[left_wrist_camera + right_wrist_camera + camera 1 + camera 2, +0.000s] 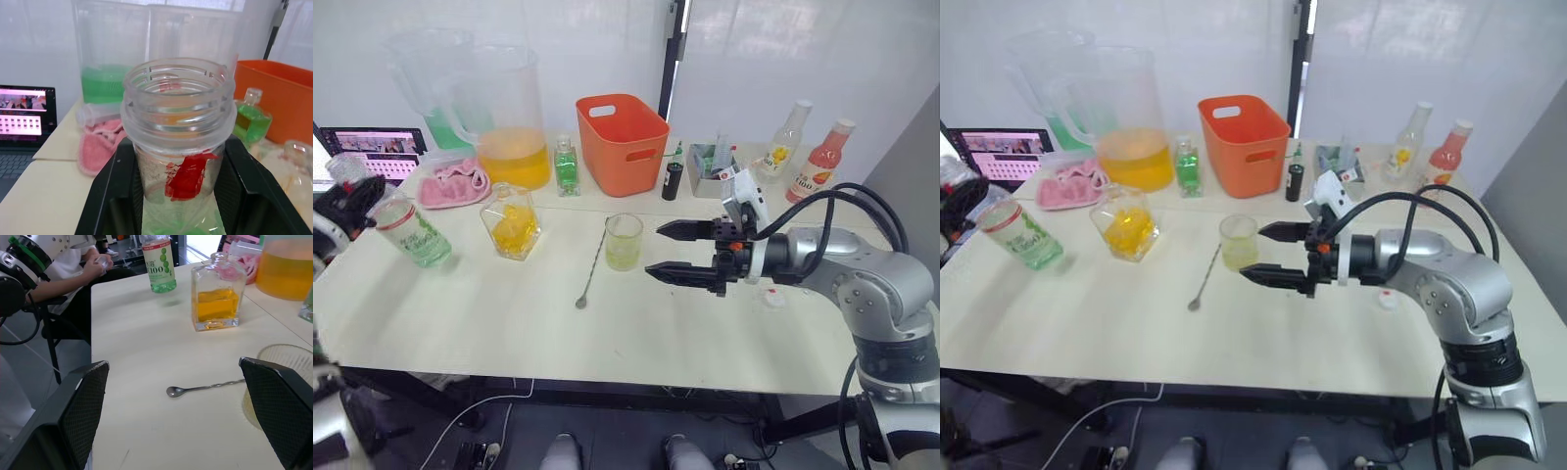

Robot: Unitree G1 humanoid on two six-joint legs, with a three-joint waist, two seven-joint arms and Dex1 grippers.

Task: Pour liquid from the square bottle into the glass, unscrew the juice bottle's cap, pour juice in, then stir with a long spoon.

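At the table's left edge my left gripper (350, 201) is shut on the neck of the juice bottle (414, 235), which is tilted and has a green-and-white label. Its mouth (178, 81) is open, with no cap on it. The square bottle (512, 225), holding yellow liquid, stands mid-left. The glass (624, 241) holds pale yellow liquid, and the long spoon (590, 267) lies just left of it. Just right of the glass my right gripper (672, 251) hovers open, holding nothing. The small white cap (771, 299) lies on the table under my right forearm.
At the back stand two big clear jugs (509, 117), a small green bottle (567, 166), an orange basket (622, 142), a black vial (673, 180) and two bottles (820, 162). A pink cloth (453, 183) and laptop (377, 147) are back left. A person (73, 269) sits beyond the table's left end.
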